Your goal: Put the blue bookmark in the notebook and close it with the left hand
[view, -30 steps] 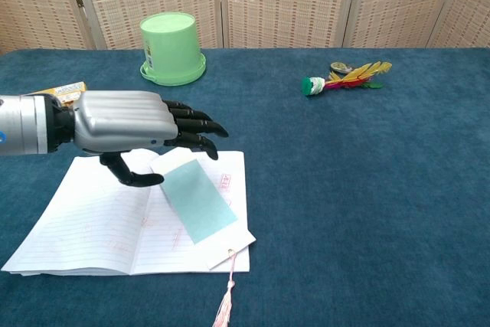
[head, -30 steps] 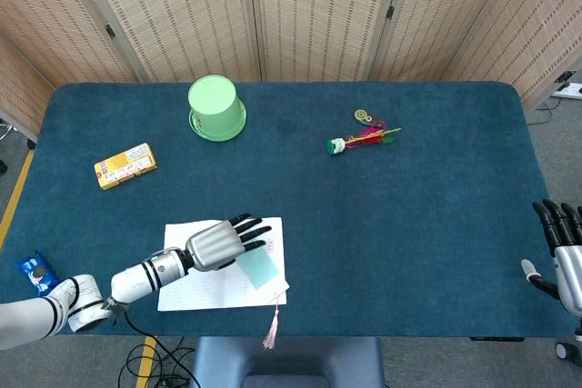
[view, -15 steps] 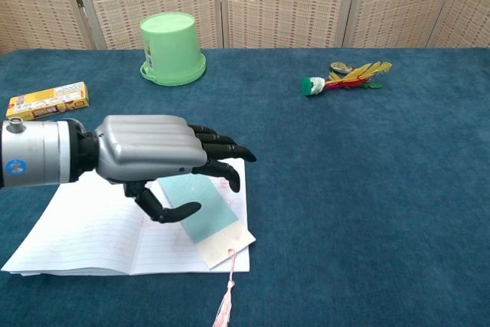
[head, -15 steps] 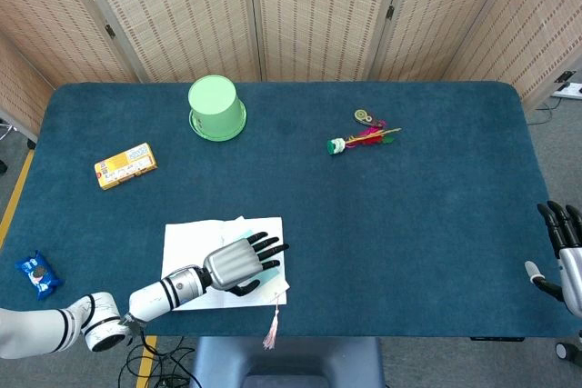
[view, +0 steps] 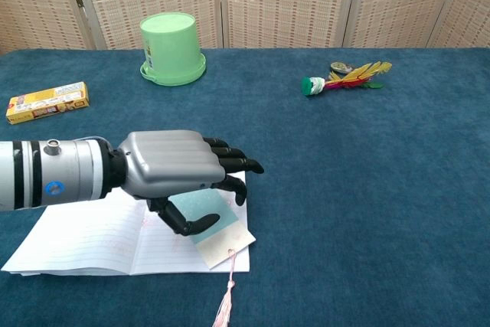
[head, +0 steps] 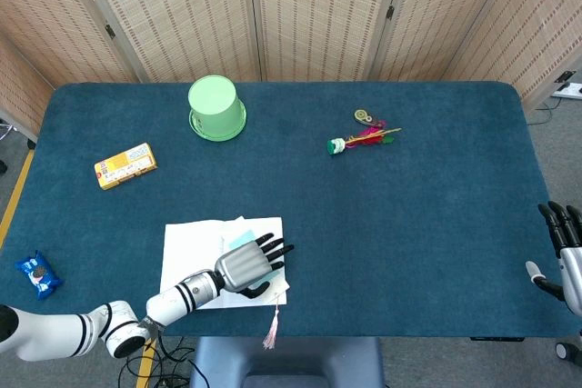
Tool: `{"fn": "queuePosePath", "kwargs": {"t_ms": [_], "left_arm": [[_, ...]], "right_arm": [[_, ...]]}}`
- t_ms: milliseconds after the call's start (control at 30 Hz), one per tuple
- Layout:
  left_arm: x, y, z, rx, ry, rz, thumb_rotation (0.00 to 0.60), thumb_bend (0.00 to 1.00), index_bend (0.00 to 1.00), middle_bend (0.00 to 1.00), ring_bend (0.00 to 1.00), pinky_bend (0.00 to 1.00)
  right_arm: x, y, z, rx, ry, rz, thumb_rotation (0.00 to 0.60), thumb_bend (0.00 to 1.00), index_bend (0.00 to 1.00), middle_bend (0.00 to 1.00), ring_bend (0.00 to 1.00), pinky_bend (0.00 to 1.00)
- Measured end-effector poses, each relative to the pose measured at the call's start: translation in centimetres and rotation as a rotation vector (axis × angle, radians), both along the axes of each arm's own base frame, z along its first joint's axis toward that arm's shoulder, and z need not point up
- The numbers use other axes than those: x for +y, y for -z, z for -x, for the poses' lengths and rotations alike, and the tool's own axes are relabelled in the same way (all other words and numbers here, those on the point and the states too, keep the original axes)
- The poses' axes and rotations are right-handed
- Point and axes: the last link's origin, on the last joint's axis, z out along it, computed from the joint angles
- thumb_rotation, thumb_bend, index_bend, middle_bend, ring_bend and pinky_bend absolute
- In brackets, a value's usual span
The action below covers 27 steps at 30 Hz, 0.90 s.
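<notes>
We see the notebook (view: 84, 239) lying open and flat near the table's front edge, lined white pages up; the blue bookmark (view: 205, 217) lies slanted on its right page, its pink tassel (view: 227, 304) trailing past the bottom edge

My table (head: 436, 224) wears a dark teal cloth, woven folding screens (head: 318, 15) stand behind it, and grey floor (head: 546, 147) shows at right.

A staged test space indoors was suggested. A table (head: 436, 224) covered in blue cloth was enclosed by woven folding screens (head: 318, 11), with a grey floor (head: 555, 147) seen beyond.
</notes>
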Motion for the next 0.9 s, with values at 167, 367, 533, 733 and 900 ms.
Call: {"fn": "queuePosePath", "kwargs": {"t_ms": [167,367,533,733,900], "left_arm": [[0.0,0.4,-0.1,0.004,-0.015,-0.018,0.278,0.58,0.28,0.0,0.0,0.13],[-0.2,0.7,-0.2,0.016,-0.015,-0.026,0.276,0.58,0.28,0.0,0.0,0.13],[-0.4,1.0,-0.2,0.026,-0.009,-0.03,0.275,0.58,0.28,0.0,0.0,0.13],[-0.6,1.3,-0.3,0.033,-0.004,-0.038,0.275,0.58,0.29,0.0,0.0,0.13],[-0.8,1.4,-0.2,0.047,0.005,-0.042,0.274,0.58,0.3,0.0,0.0,0.13]], "right_arm": [[-0.1,0.1,0.1,-0.003,0.001,-0.003,0.6,0.2,0.04,0.07,0.06,0.07],[-0.1,0.1,0.2,-0.004,0.004,-0.002,0.6,0.2,0.04,0.07,0.06,0.07],[0.0,0.1,0.4,-0.006,0.006,-0.003,0.6,0.2,0.04,0.07,0.06,0.07],[0.0,0.1,0.5,-0.008,0.01,-0.001,0.6,0.2,0.04,0.07,0.06,0.07],[0.0,0.1,0.7,-0.012,0.014,-0.002,0.6,0.2,0.04,0.07,0.06,0.07]]}}
